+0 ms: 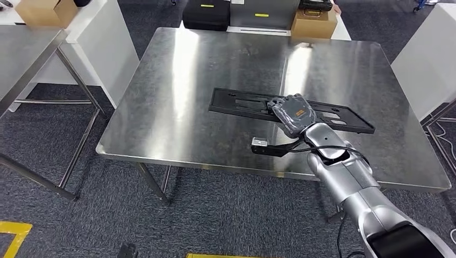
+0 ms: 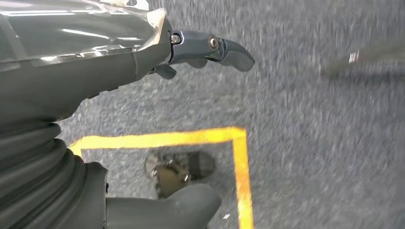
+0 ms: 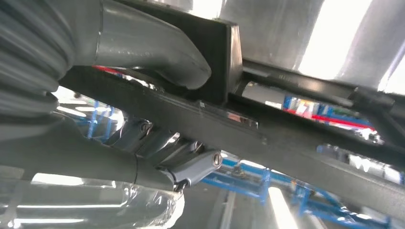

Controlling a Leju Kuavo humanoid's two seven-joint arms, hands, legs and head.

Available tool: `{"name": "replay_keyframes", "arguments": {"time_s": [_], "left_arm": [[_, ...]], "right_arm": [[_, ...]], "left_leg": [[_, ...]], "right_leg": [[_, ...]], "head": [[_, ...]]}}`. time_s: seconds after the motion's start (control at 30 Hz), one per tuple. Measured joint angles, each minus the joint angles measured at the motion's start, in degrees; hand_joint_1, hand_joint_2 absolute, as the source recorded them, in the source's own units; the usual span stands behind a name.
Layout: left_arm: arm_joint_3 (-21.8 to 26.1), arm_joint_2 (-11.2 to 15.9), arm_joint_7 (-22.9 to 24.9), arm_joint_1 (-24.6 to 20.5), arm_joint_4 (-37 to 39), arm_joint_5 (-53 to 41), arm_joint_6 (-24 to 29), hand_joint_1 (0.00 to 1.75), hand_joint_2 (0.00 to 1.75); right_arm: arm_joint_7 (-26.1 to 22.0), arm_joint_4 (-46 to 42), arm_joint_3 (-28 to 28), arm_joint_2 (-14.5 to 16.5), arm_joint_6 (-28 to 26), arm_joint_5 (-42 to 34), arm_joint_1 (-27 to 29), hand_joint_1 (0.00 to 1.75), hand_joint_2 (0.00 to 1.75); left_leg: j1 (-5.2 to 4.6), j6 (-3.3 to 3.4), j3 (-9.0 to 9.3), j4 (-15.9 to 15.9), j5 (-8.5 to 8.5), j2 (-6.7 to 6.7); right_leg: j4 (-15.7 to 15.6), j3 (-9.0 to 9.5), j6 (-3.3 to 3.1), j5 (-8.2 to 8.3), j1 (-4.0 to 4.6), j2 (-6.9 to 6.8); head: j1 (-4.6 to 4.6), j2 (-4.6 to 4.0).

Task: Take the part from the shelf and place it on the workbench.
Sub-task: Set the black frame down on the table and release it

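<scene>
One risk stands out to me from here: the part (image 1: 242, 102), a long flat black frame lying across the middle of the head view, could get dragged or swung round on the slick steel desk (image 1: 177, 107) if my right hand (image 1: 293, 114) pulls away before it has fully let go. In the right wrist view the thumb sits on one face of the black bar (image 3: 267, 143) and the darker fingers (image 3: 196, 164) curl over the opposite face, so I judge the hand is clamped on the part, at a spot right of its centre. The held section of the frame does not yet rest on the desk, the fingers over it and the thumb beneath; whether the left end is held up off the desk as well I cannot tell. If the thumb gets trapped between part and steel, opening the hand could tip or scrape the frame. The near desk edge is well apart from it, so a fall seems unlikely

My left hand (image 2: 205, 52) hangs over the carpet beside a yellow floor line (image 2: 239, 162), fingers slack and apart, holding nothing
</scene>
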Motion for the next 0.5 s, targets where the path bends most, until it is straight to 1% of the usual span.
{"name": "replay_keyframes", "arguments": {"time_s": [0.03, 0.07, 0.1, 0.13, 0.17, 0.2, 0.23, 0.27, 0.3, 0.33, 0.37, 0.4, 0.43, 0.47, 0.5], "left_arm": [[0.06, 0.01, -0.08, -0.05, 0.00, -0.08, -0.01, 0.00, 1.75], [0.11, 0.03, -0.16, -0.09, 0.00, -0.17, -0.02, 0.00, 1.75], [0.15, 0.02, -0.26, -0.09, 0.01, -0.26, -0.03, 0.00, 1.75], [0.16, -0.02, -0.34, -0.07, 0.01, -0.31, -0.07, 0.00, 1.75], [0.16, -0.08, -0.39, -0.05, 0.02, -0.36, -0.08, 0.00, 1.75], [0.16, -0.14, -0.44, -0.04, 0.02, -0.38, -0.10, 0.00, 1.75], [0.16, -0.22, -0.47, -0.05, 0.02, -0.40, -0.11, 0.00, 1.75], [0.17, -0.27, -0.51, -0.09, 0.02, -0.41, -0.11, 0.00, 1.75], [0.17, -0.29, -0.55, -0.15, 0.02, -0.42, -0.12, 0.00, 1.75], [0.19, -0.30, -0.58, -0.18, 0.01, -0.42, -0.12, 0.00, 1.75], [0.20, -0.29, -0.61, -0.19, 0.01, -0.42, -0.14, 0.00, 1.75], [0.20, -0.26, -0.64, -0.18, 0.01, -0.43, -0.19, 0.00, 1.75], [0.21, -0.21, -0.68, -0.16, 0.01, -0.44, -0.23, 0.00, 1.75], [0.21, -0.17, -0.71, -0.16, 0.01, -0.46, -0.27, 0.00, 1.75], [0.21, -0.12, -0.73, -0.19, 0.01, -0.51, -0.28, 0.00, 1.75]], "right_arm": [[-0.04, 0.90, -0.13, 0.00, 0.00, -0.01, -0.51, 1.62, 1.75], [-0.10, 1.75, -0.17, 0.01, 0.01, 0.02, -0.85, 1.62, 1.75], [-0.20, 2.53, -0.20, -0.02, 0.01, 0.04, -1.01, 1.62, 1.75], [-0.31, 3.21, -0.25, -0.05, 0.02, 0.05, -1.05, 1.62, 1.75], [-0.40, 3.78, -0.32, -0.08, 0.02, 0.05, -1.08, 1.62, 1.75], [-0.49, 4.25, -0.40, -0.08, 0.02, 0.04, -1.16, 1.62, 1.75], [-0.55, 4.64, -0.49, -0.07, 0.02, 0.04, -1.31, 1.62, 1.75], [-0.59, 4.98, -0.55, -0.07, 0.03, 0.04, -1.51, 1.62, 1.75], [-0.62, 5.31, -0.57, -0.05, 0.04, 0.05, -1.75, 1.62, 1.75], [-0.63, 5.60, -0.57, -0.03, 0.05, 0.07, -1.94, 1.62, 1.75], [-0.64, 5.84, -0.57, -0.01, 0.05, 0.08, -2.09, 1.62, 1.75], [-0.64, 6.04, -0.57, 0.04, 0.07, 0.10, -2.17, 1.62, 1.75], [-0.63, 6.20, -0.57, 0.08, 0.08, 0.14, -2.25, 1.62, 1.75], [-0.58, 6.34, -0.58, 0.13, 0.09, 0.18, -2.39, 1.62, 1.75], [-0.52, 6.47, -0.58, 0.21, 0.11, 0.21, -2.54, 1.62, 1.75]], "left_leg": [[-0.15, 0.37, 0.27, -0.02, -0.20, -0.06], [-0.34, 0.72, 0.45, -0.01, -0.43, -0.16], [-0.57, 0.97, 0.70, 0.01, -0.68, -0.29], [-0.83, 1.18, 1.03, 0.03, -0.98, -0.45], [-1.13, 1.31, 1.46, 0.04, -1.30, -0.61], [-1.43, 1.39, 1.98, 0.05, -1.65, -0.74], [-1.66, 1.43, 2.44, 0.05, -2.02, -0.84], [-1.92, 1.37, 2.83, 0.18, -2.39, -0.91], [-2.11, 1.24, 2.99, 0.25, -2.76, -0.97], [-2.23, 1.03, 3.03, 0.49, -2.96, -1.00], [-2.34, 0.81, 3.06, 0.76, -3.11, -1.02], [-2.34, 0.58, 3.03, 0.94, -3.25, -1.02], [-2.31, 0.28, 2.91, 1.43, -3.56, -0.97], [-2.19, -0.11, 2.45, 2.42, -4.33, -0.90], [-1.94, -0.62, 1.44, 4.41, -5.53, -0.78]], "right_leg": [[3.90, -2.14, -0.40, -1.36, 0.05, -0.02], [7.99, -4.70, -0.73, -2.77, 0.22, -0.02], [11.18, -7.06, -0.77, -3.74, 0.43, -0.01], [12.52, -8.62, -0.73, -3.89, 0.72, -0.01], [11.62, -9.08, -0.59, -2.91, 1.05, -0.01], [8.56, -8.48, -0.39, -0.83, 1.37, -0.02], [4.23, -7.25, -0.43, 1.88, 1.73, -0.08], [0.08, -6.15, -0.82, 4.04, 2.11, -0.14], [-2.98, -5.24, -1.38, 5.43, 2.41, -0.23], [-4.68, -4.75, -2.12, 6.19, 2.63, -0.27], [-5.18, -4.70, -2.82, 6.21, 2.74, -0.26], [-5.28, -4.32, -3.28, 6.38, 2.54, -0.24], [-5.42, -3.93, -3.60, 6.67, 2.31, -0.18], [-5.49, -3.56, -3.86, 6.68, 2.07, -0.17], [-5.55, -3.07, -4.06, 6.66, 1.82, -0.15]], "head": [[0.07, 0.00], [0.13, 0.00], [0.16, 0.00], [0.20, 0.00], [0.22, 0.00], [0.24, 0.00], [0.24, 0.00], [0.21, 0.00], [0.25, 0.00], [0.27, 0.00], [0.31, 0.00], [0.32, 0.00], [0.35, 0.00], [0.29, 0.00], [0.24, 0.00]]}}
